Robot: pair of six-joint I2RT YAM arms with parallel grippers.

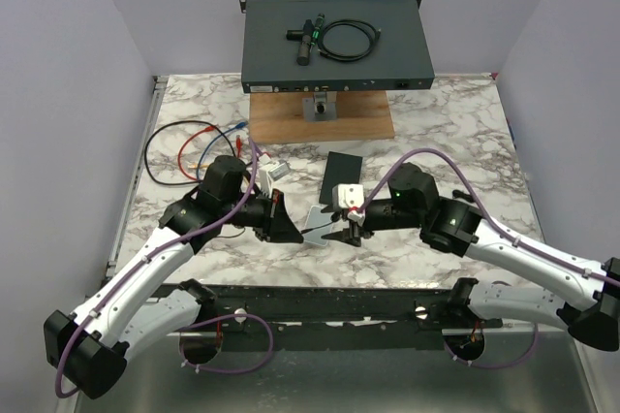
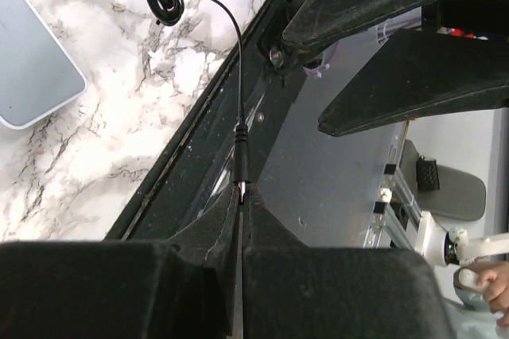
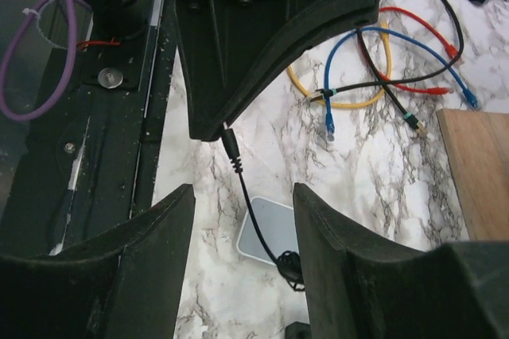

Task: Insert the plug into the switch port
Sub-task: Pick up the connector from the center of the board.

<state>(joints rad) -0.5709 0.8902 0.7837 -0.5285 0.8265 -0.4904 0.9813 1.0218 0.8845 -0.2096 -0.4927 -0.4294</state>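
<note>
**Plug pinched in left jaws, well short of the switch**

Two arms meet at the near middle of the marble-patterned bench [image 1: 455,142]. The left gripper [image 2: 241,194] has its jaws pressed together on one small black barrel plug [image 2: 241,156]. The plug sticks out past the fingertips, and its thin black lead [image 2: 227,21] runs away over the marble. The right gripper [image 3: 242,189] faces it just beside, jaws standing apart with nothing between them. From the right wrist view the plug and lead show beyond the gap, apart from both black fingers [image 3: 151,259].

One dark grey flat network switch [image 1: 336,43] sits at the far edge of the bench, raised over one wooden board [image 1: 325,122]. Its row of ports faces the arms. On its top lie one coil of black cable [image 1: 349,40] and one dark cylindrical piece [image 1: 305,37]. The plug is well apart from the switch, with the board between them.

One light grey flat box with rounded corners [image 2: 32,68] lies on the marble under the two grippers. One black flat rectangle [image 1: 344,166] lies between them and the board.

To the left is a loose tangle of patch leads: one red [image 3: 417,25], one blue [image 3: 374,40] and one yellow [image 3: 350,103]. Black strands cross them, and I cannot count these apart.
</note>
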